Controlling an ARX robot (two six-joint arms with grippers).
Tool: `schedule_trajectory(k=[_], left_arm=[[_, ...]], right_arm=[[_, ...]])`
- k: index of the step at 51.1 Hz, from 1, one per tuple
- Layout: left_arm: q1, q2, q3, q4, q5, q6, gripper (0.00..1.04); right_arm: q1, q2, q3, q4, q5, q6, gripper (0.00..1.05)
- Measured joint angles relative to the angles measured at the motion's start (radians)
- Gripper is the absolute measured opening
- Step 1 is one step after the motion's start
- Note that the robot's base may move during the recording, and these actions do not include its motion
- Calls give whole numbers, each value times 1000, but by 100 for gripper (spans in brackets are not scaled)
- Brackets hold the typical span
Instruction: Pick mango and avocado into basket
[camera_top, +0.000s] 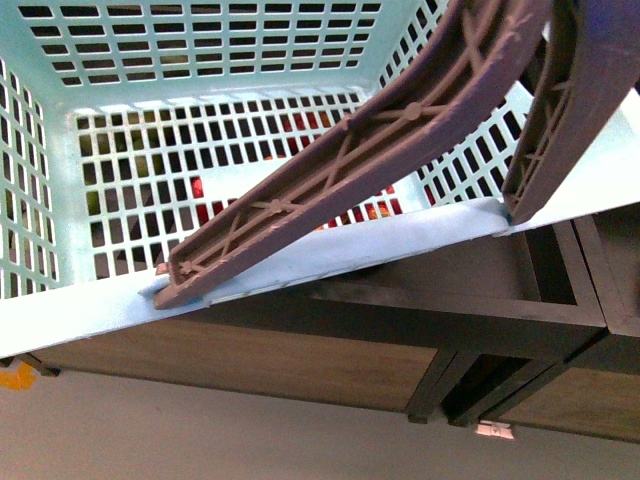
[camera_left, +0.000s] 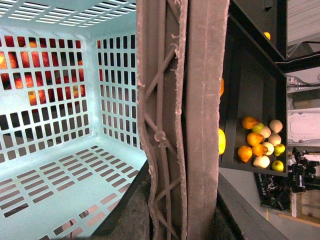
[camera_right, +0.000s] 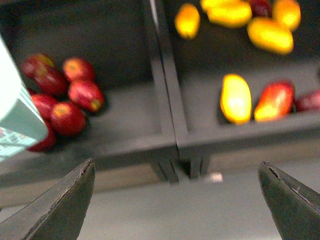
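Hovering right gripper (camera_right: 176, 164), jaws wide, empty; mango (camera_right: 236, 98) ahead in shelf bin (camera_right: 200, 100), offset toward one fingertip (camera_right: 295, 200), long axis running away from pincer; avocado unseen; left gripper (camera_left: 180, 220) seemingly clamped on basket (camera_left: 50, 165) handle

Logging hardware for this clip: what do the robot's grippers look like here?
The right gripper has two dark grey, matte, wedge-shaped fingers tapering to thin tips with paler worn edges; no cables or markings show. Of the left gripper only dark blurred slivers show either side of the brown basket handle. The front view shows only a dark bluish sliver of the left gripper at the top right edge.
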Motion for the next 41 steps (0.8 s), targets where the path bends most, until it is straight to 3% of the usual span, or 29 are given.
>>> schedule_trajectory(k=[4, 10, 20, 29, 41], left_arm=[[0, 0, 0, 0, 5, 2, 20], [-2, 0, 0, 0, 12, 0, 20], [-2, 0, 0, 0, 8, 0, 20], [-2, 0, 0, 0, 8, 0, 20], [-2, 0, 0, 0, 14, 0, 20]], right_arm=[[-115, 166, 11, 55, -63, 39, 96], [-330, 474, 66, 346, -145, -7, 96], [-460, 1021, 243, 652, -236, -132, 96], [-479, 1545, 505, 680, -191, -278, 96], [-446, 1843, 737, 596, -135, -354, 96]])
